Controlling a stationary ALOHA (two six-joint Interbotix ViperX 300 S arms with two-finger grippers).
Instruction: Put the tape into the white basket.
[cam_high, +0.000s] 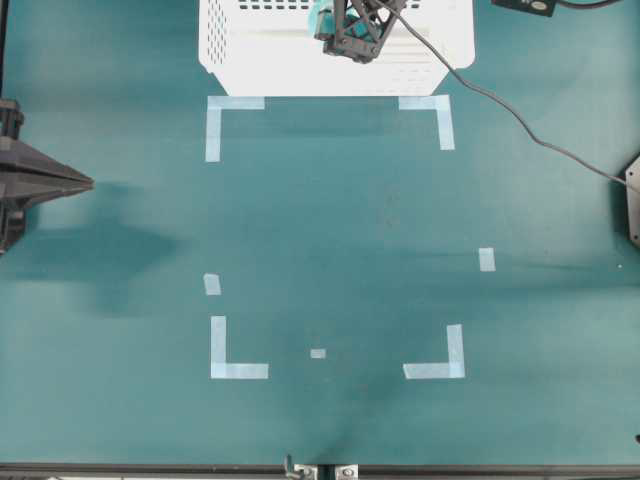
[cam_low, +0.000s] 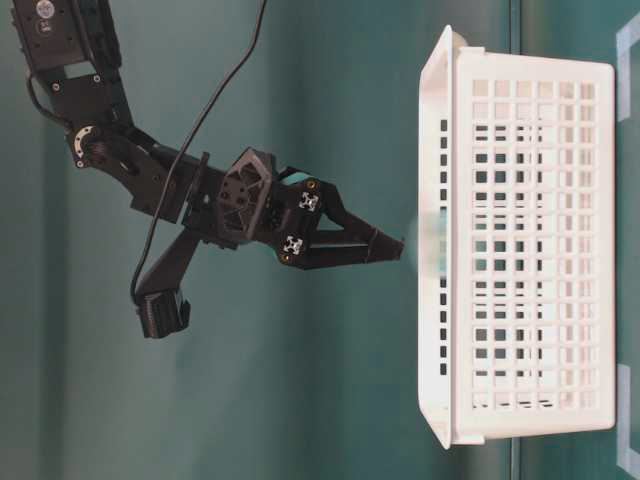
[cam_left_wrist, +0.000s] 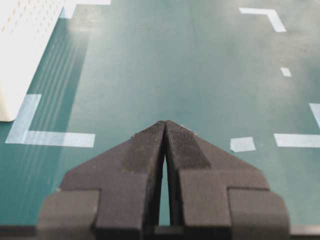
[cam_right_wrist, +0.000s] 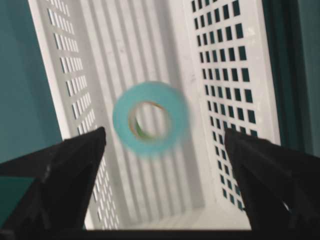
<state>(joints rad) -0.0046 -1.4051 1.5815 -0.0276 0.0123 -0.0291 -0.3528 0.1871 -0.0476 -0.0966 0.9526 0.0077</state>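
The tape (cam_right_wrist: 121, 120), a light-blue ring, shows blurred and free between my right gripper's spread fingers, over the ribbed bottom of the white basket (cam_right_wrist: 220, 75). My right gripper (cam_right_wrist: 165, 134) is open and holds nothing. Overhead it (cam_high: 350, 35) hangs over the basket (cam_high: 235, 65) at the table's far edge, with a bit of teal tape (cam_high: 322, 18) beside it. In the table-level view the gripper tips (cam_low: 400, 245) point at the basket's mouth (cam_low: 530, 250), and the tape (cam_low: 432, 245) is a faint blur at the rim. My left gripper (cam_left_wrist: 165, 124) is shut and empty, at the left edge (cam_high: 80, 182).
Pale-blue L-shaped corner marks (cam_high: 235, 110) and short strips (cam_high: 486, 259) lie flat on the green table. A black cable (cam_high: 520, 120) runs from the right arm across the far right. The basket's near corner (cam_left_wrist: 20, 55) shows in the left wrist view.
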